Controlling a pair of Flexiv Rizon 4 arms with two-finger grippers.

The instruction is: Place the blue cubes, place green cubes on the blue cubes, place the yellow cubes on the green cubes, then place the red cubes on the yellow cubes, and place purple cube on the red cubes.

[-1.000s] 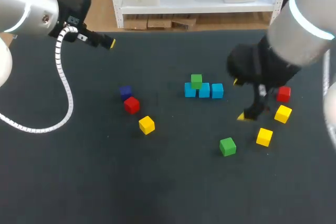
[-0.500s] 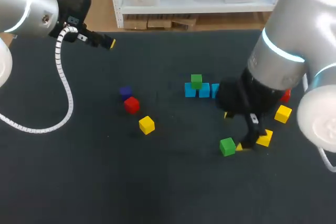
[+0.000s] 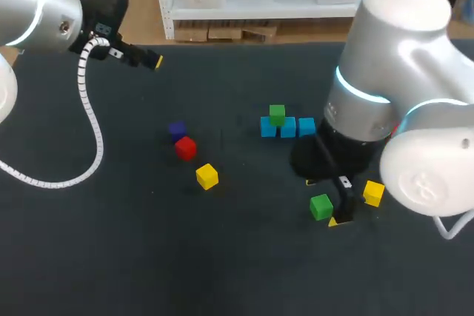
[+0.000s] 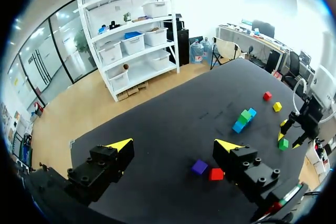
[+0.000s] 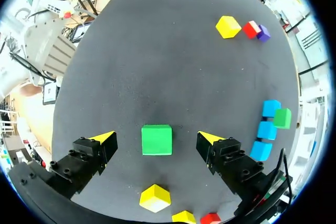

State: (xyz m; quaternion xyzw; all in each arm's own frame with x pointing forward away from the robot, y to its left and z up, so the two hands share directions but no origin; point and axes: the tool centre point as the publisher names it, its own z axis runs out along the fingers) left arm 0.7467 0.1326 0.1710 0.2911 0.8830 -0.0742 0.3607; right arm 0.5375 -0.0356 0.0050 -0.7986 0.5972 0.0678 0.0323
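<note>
The right gripper (image 5: pixel 156 137) is held spread around a loose green cube (image 5: pixel 156 140), which is not touched. At its eleven o'clock in the head view, blue cubes (image 3: pixel 288 127) are lined up, topped by another green cube (image 3: pixel 277 114). The left gripper (image 4: pixel 174 144) is spread too, far off at ten o'clock.

The right arm (image 3: pixel 385 86) has swung inward from the right side of the tabletop (image 3: pixel 148 257), where a second ago its pincer (image 3: pixel 324 202) hung beside the red cube (image 5: pixel 211 217) and the farther yellow cube (image 5: pixel 184 216). It passed the nearer yellow cube (image 3: pixel 373 192) and has come down at the loose green cube (image 3: pixel 321 206), one yellow tip either side, neither touching. In the head view the arm's bulk now hides that red cube and farther yellow cube.
</note>
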